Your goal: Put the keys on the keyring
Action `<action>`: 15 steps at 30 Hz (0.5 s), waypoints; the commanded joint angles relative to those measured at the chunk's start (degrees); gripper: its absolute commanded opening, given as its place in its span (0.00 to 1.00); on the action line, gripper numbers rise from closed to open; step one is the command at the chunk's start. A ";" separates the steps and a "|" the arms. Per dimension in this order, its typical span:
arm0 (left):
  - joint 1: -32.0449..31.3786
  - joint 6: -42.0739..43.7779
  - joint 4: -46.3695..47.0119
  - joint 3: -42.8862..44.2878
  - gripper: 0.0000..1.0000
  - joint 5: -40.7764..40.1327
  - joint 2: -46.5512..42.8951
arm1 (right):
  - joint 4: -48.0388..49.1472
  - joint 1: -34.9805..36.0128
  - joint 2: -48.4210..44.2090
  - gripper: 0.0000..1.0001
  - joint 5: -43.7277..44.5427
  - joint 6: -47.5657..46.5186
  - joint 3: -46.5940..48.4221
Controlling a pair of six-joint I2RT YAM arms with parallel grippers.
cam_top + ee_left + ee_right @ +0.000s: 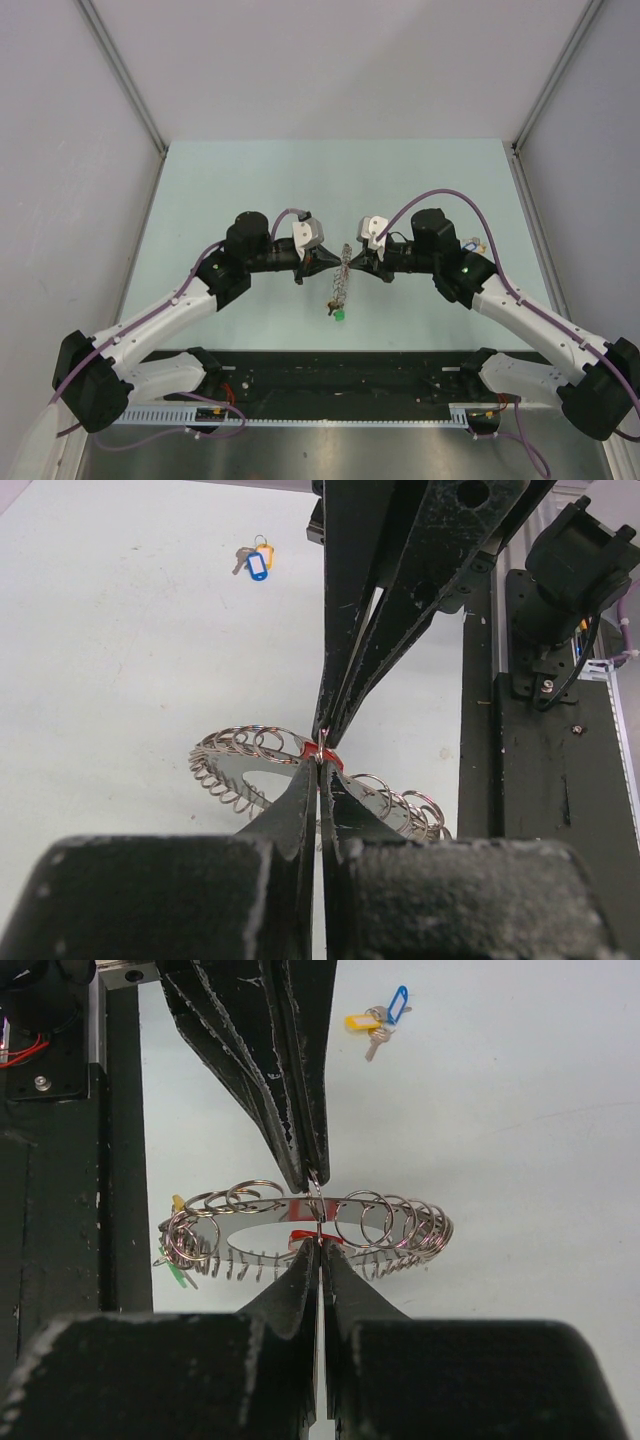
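Fingers (296,812) of left gripper (320,770) and right gripper (318,1250) pinch shut on ring (390,1222). Ring looks light, floppy, slippery; best hold thin wire by red band (303,1237).

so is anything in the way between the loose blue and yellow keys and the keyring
Nothing lies on the table between the blue and yellow keys and the keyring; the right arm hangs over that stretch. Both the left gripper and right gripper are shut on the keyring, so neither is free to fetch them.
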 commanded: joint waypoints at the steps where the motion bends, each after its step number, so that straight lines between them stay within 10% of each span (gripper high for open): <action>1: 0.22 0.85 2.81 0.49 0.01 1.86 -1.09 | 0.79 0.13 -1.60 0.00 -1.95 -0.56 0.51; 15: 0.22 1.12 2.73 0.67 0.00 4.32 -0.47 | 1.05 0.13 -1.51 0.00 -2.57 -0.39 0.51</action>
